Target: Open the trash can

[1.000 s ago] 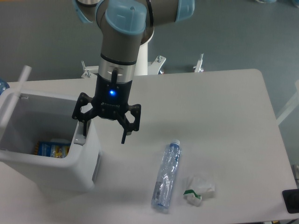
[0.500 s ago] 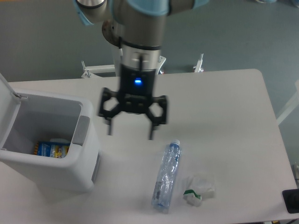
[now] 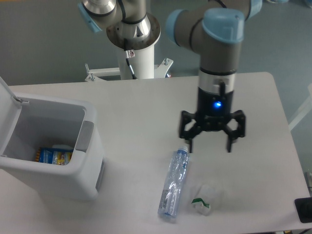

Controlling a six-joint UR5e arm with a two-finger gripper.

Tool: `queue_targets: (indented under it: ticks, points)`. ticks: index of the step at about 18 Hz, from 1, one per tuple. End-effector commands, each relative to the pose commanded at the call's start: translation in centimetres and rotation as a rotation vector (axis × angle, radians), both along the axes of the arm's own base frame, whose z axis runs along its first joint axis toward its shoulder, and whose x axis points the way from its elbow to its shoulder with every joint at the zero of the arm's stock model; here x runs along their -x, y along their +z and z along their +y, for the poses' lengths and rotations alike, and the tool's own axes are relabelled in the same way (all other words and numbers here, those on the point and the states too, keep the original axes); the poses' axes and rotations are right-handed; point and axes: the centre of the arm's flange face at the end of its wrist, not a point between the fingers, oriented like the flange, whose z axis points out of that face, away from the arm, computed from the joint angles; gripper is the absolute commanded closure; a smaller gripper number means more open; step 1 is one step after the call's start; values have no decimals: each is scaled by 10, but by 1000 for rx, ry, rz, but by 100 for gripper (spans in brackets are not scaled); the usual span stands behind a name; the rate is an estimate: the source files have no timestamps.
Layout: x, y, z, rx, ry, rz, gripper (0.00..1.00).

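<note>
Trash can (image 3: 73, 183) at table's (image 3: 146, 107) left edge, lid (image 3: 7, 105) swung up, interior exposed; opening step judged complete. Gripper (image 3: 209, 147) spread wide, empty, poised above bottle (image 3: 174, 184) cap, well apart from bin. Next: retreat only, no further contact needed

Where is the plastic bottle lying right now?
The plastic bottle lies on the table, lower centre, between the open trash can and the crumpled wrapper.

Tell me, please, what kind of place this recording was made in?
Probably a robotics lab or test room. An industrial arm with an open gripper is mounted on a pedestal beside a plain white table, where a trash can, plastic bottle and crumpled wrapper are laid out as test props.
</note>
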Motion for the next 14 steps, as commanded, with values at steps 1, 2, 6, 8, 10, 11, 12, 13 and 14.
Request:
queue_targets:
  ticks: [1, 2, 6, 8, 10, 11, 12, 13, 14]
  points:
    - [13, -12, -11, 68, -49, 19, 0]
    - [18, -19, -16, 104, -85, 29, 0]
    - [19, -35, -20, 203, -201, 22, 0]
    - [21, -41, -23, 252, -212, 20, 0]
    - [20, -47, -23, 269, -212, 15, 0]
    - [20, -50, -21, 270, -214, 12, 0]
    - [19, -52, -21, 273, -215, 10, 0]
    - [19, -53, -21, 277, -215, 8, 0]
    - [17, -55, -22, 282, -214, 5, 0]
